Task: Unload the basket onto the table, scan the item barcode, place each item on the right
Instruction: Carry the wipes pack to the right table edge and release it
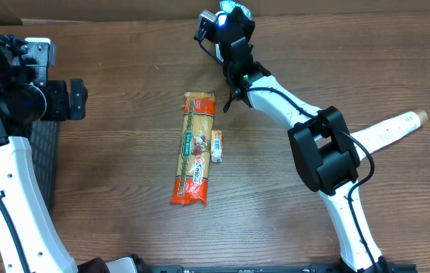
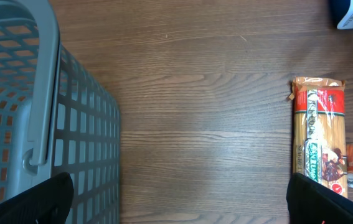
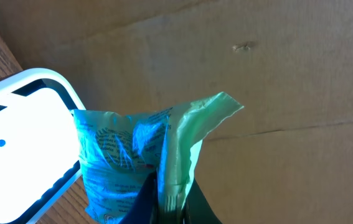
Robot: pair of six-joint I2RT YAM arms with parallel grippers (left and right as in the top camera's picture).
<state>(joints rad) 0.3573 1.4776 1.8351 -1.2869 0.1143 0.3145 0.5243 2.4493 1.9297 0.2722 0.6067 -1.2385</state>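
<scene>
While the right pincer pinches the crinkly blue-green plastic packet by its edge, it hangs just beside the white rounded scanner at the wooden bench's far edge — the left pincer gapes empty, well apart.

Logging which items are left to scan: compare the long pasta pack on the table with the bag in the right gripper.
The pasta pack lies flat on the table, untouched; the bag is pinched in the shut right gripper, next to the white scanner. The pasta pack is long, straight and orange-yellow; the bag is crumpled and looks blue-green. Both are printed packages.
</scene>
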